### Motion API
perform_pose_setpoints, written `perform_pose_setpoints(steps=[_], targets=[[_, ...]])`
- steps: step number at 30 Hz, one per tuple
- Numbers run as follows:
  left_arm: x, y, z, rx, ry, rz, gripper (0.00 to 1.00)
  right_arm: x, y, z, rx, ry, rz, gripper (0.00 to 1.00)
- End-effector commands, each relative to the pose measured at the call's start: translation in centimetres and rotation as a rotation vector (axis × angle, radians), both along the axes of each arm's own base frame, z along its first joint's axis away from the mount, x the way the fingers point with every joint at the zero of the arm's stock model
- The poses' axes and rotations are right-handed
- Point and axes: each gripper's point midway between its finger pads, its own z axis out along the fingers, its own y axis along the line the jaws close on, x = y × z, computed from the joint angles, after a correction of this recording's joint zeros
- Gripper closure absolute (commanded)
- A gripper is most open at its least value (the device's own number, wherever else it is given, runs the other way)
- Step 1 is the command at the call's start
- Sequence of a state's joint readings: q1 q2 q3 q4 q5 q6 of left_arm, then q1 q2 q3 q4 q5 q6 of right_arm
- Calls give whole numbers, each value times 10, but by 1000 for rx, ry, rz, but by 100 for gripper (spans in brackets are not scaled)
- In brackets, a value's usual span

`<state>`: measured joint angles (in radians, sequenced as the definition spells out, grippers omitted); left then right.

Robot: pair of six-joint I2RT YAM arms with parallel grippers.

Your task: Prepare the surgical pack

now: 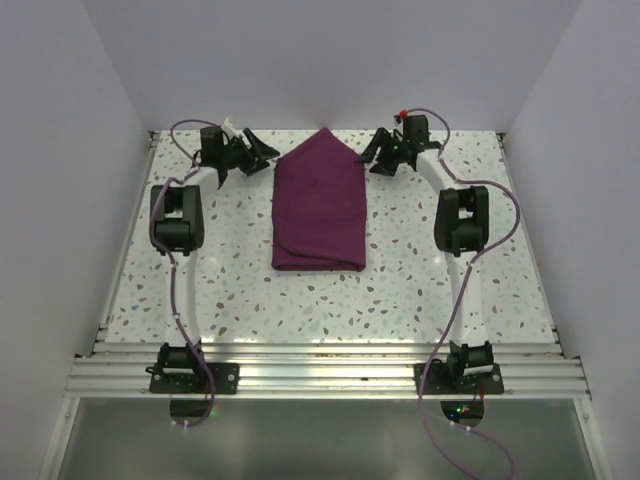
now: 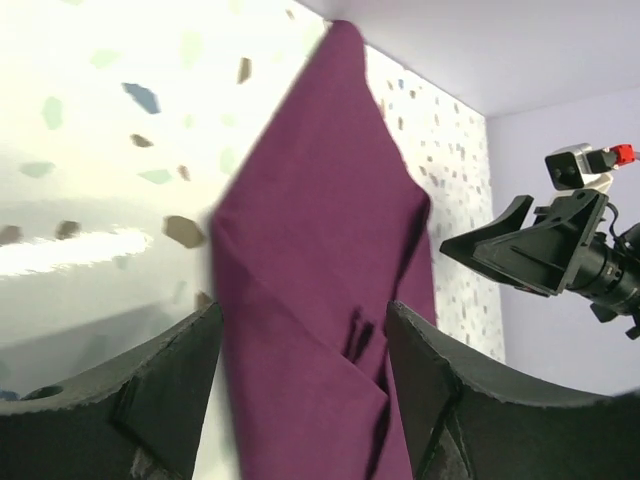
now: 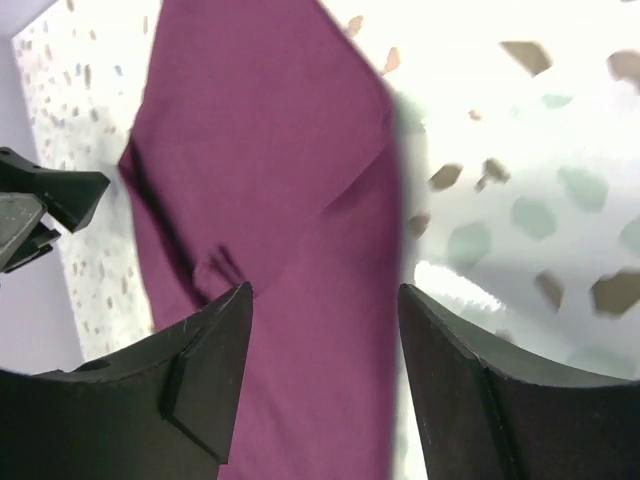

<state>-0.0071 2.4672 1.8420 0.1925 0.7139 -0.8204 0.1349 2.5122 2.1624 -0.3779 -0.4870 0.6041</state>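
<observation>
The surgical pack (image 1: 320, 205) lies in the middle of the speckled table as a folded dark magenta cloth bundle, its far end coming to a point. No tray, instruments or gauze show; the cloth covers whatever is inside. My left gripper (image 1: 262, 152) hangs open just left of the pointed end, holding nothing. In the left wrist view the cloth (image 2: 320, 230) fills the space beyond that gripper (image 2: 303, 310). My right gripper (image 1: 372, 155) stands open just right of the point. The right wrist view shows the cloth (image 3: 260, 150) under that gripper (image 3: 325, 292), ungripped.
White walls (image 1: 90, 150) close in the table on the left, right and back. An aluminium rail (image 1: 320, 372) with both arm bases runs along the near edge. Each arm's elbow (image 1: 177, 220) stands beside the bundle's long sides.
</observation>
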Motion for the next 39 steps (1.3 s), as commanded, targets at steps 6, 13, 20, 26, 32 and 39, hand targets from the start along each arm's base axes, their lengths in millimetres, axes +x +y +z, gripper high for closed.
perform_pose_setpoints(steps=[6, 13, 20, 26, 32, 39], targets=[[28, 6, -35, 22, -7, 51, 30, 23, -5, -50, -25, 20, -11, 36], [23, -13, -49, -8, 12, 17, 37, 27, 4, -62, 6, 19, 7, 40], [18, -33, -56, -11, 25, -16, 44, 32, 10, -68, 32, 25, -7, 46], [15, -41, -59, -18, 31, -28, 54, 33, 16, -76, 51, 34, -16, 51], [27, -34, -50, -55, 31, 5, 70, 40, 31, -77, 107, 25, -7, 70], [41, -34, 9, -130, -43, 1, 100, 55, 46, -14, 231, -47, -27, 100]])
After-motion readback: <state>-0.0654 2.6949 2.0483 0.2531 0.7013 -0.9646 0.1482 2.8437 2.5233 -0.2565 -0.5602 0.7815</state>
